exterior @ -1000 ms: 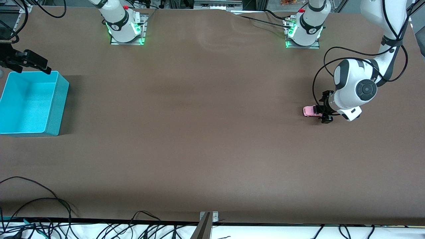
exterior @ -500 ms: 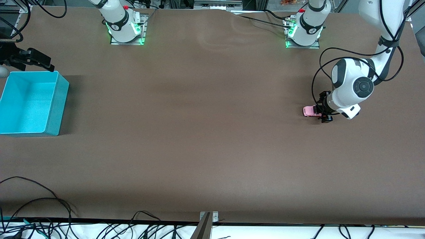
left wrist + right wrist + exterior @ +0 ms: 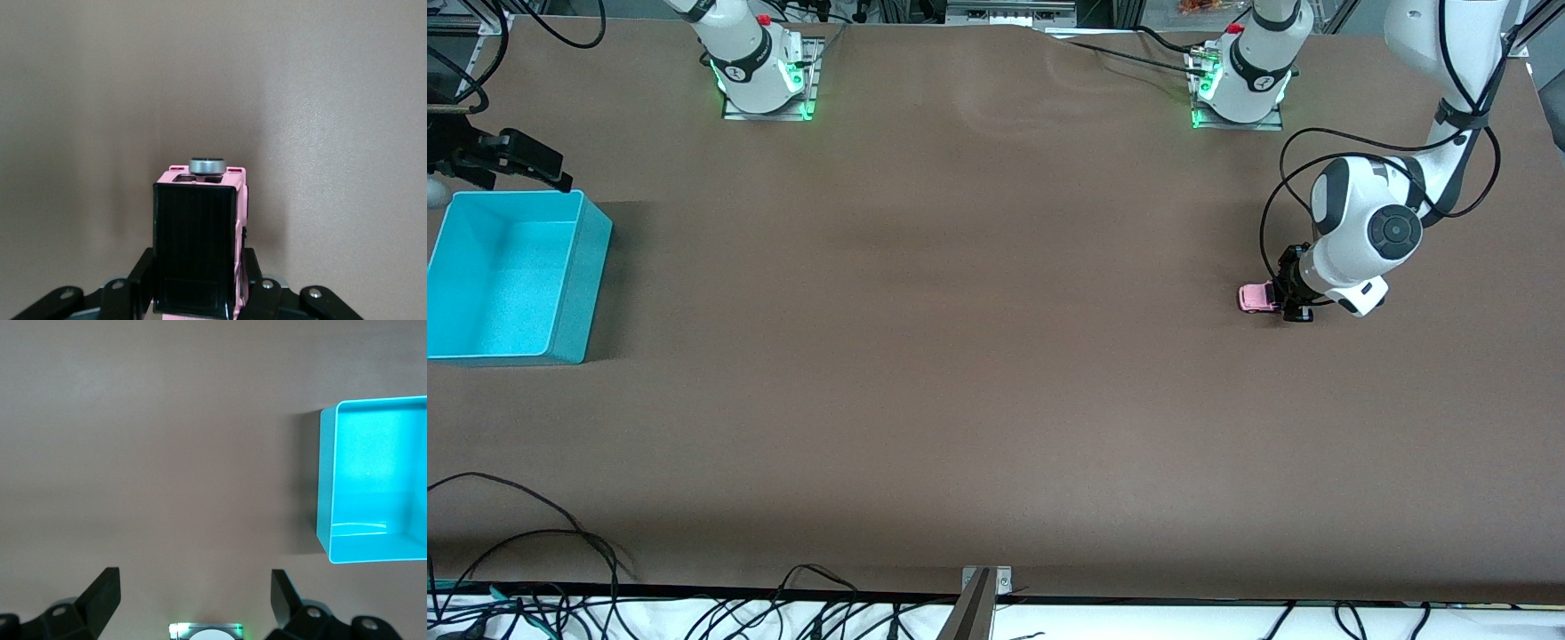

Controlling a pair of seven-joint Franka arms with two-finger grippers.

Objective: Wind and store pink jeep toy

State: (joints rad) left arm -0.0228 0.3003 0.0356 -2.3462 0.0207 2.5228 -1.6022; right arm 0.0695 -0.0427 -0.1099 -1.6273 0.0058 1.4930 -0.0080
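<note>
The left gripper (image 3: 1288, 300) is closing its fingers (image 3: 257, 293) around the pink jeep toy (image 3: 1257, 297) at the front view's right, on the table (image 3: 960, 356), so storing remains: the turquoise bin (image 3: 569, 293) sits empty at the left edge, the spread-fingered right gripper (image 3: 543, 173) waiting above it.
</note>
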